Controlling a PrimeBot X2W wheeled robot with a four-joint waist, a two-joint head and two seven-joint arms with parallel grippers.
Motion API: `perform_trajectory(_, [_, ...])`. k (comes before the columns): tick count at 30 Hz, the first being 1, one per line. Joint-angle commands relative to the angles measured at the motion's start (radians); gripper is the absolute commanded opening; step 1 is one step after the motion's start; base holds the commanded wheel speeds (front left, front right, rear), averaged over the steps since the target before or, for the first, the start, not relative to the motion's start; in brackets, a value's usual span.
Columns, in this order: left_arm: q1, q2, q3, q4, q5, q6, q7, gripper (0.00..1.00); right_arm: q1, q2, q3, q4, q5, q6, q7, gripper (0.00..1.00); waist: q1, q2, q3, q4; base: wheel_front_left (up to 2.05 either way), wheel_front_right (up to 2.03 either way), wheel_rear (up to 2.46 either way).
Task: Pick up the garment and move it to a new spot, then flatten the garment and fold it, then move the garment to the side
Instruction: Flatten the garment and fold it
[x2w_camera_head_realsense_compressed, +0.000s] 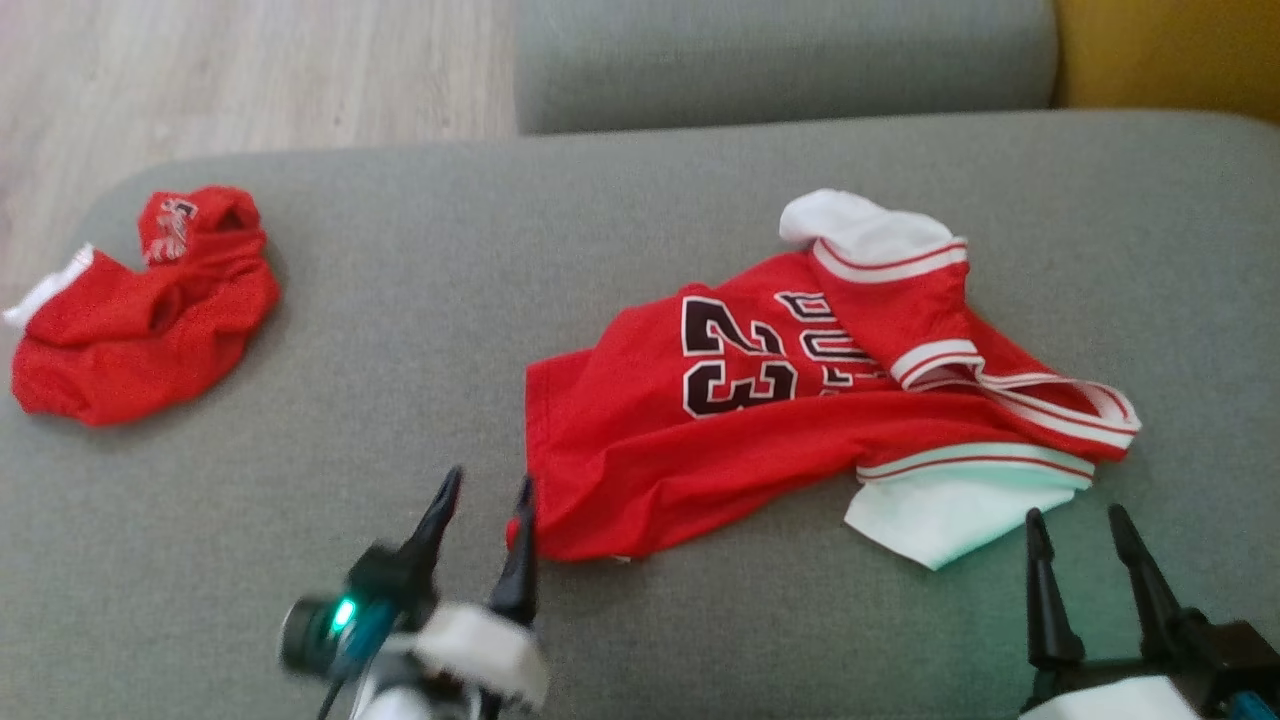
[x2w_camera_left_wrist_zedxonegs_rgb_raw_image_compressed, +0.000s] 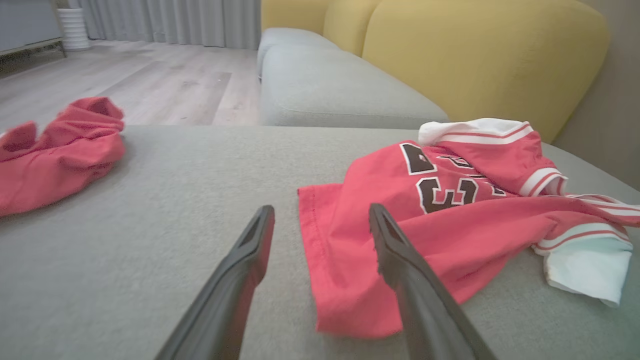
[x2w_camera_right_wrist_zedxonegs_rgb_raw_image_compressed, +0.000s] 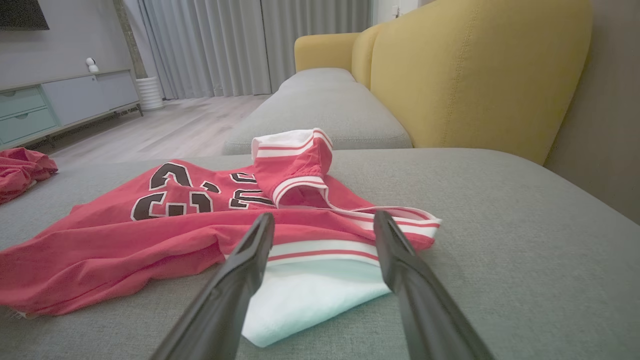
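**While the jersey sprawls mid-cushion, both grippers hang open at its near edge**

As we look down from the head, the jersey lies rumpled on the grey seat cushion, right of centre, number side up, with one white-trimmed sleeve flipped over its upper part. Plenty of room out there: a broad bare stretch of cushion runs between it and a second red garment. That one is bunched near the cushion's rounded left edge, where the seat drops off to the wooden floor. There's bare fabric to the right of the jersey too, and a strip along the near side. Beyond the far edge sits another grey cushion, with the yellow backrest in the upper right corner.

Now the arms. The left gripper sits low at the jersey's near left corner, fingers spread wide and angled slightly right. Its wrist view has one finger over bare cushion and the other over the red hem, so the jaws straddle that edge. Whether that finger presses the cloth, I cannot tell. The right gripper points straight up the head view, jaws just as wide, tips just short of the white sleeve poking out at the jersey's near right. Neither one holds anything.
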Motion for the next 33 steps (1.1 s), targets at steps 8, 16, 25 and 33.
perform_trajectory(8, [-0.323,-0.003,-0.090,0.257,-0.074,-0.029,0.005,1.00,-0.095,-0.009,0.072,-0.036,-0.013,0.007,-0.013,1.00,0.0000,0.0000,0.075,-0.027,0.00,0.00,0.00])
perform_trajectory(16, [-0.469,-0.003,-0.171,0.475,-0.155,-0.043,0.004,1.00,-0.110,-0.009,0.087,-0.026,-0.010,0.007,-0.013,1.00,0.0000,0.0000,0.103,-0.060,0.00,0.00,0.00])
perform_trajectory(25, [-0.538,-0.003,-0.224,0.587,-0.215,-0.049,-0.010,0.86,-0.136,-0.009,0.101,-0.021,-0.006,0.007,-0.013,1.00,0.0000,0.0000,0.131,-0.080,0.00,0.00,0.00])
perform_trajectory(33, [-0.589,-0.003,-0.228,0.535,-0.257,-0.038,-0.012,0.00,-0.140,-0.009,0.088,-0.016,0.003,0.007,-0.013,1.00,0.0000,0.0000,0.145,-0.088,0.00,0.00,0.00])
